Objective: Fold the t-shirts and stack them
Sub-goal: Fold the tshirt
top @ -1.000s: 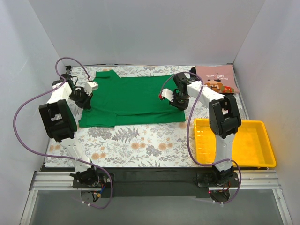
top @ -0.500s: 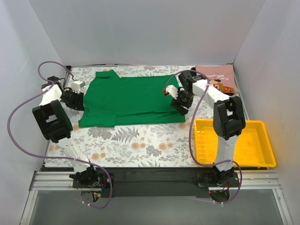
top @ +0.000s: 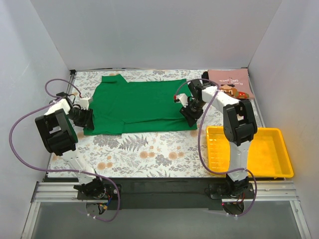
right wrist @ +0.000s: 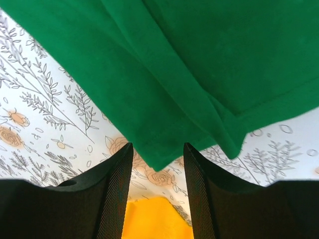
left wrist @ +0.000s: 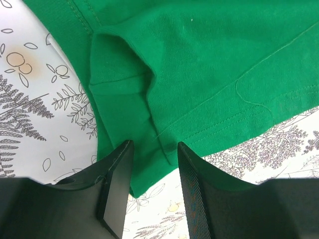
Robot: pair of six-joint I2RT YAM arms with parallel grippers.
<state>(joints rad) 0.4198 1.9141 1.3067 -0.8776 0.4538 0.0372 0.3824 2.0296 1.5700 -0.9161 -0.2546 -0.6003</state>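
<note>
green t-shirt (top: 139, 104): plain, flat on floral table (top: 149, 149), left sleeve folded in | pink t-shirt (top: 230, 83): far-right corner | left gripper (left wrist: 152, 164): spread over shirt's left hem | right gripper (right wrist: 157, 159): spread over its right corner

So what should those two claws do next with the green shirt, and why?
Probably close both. The left gripper and right gripper stand open, each straddling a near corner of the green t-shirt; pinching there would let them lift it for a fold.
</note>
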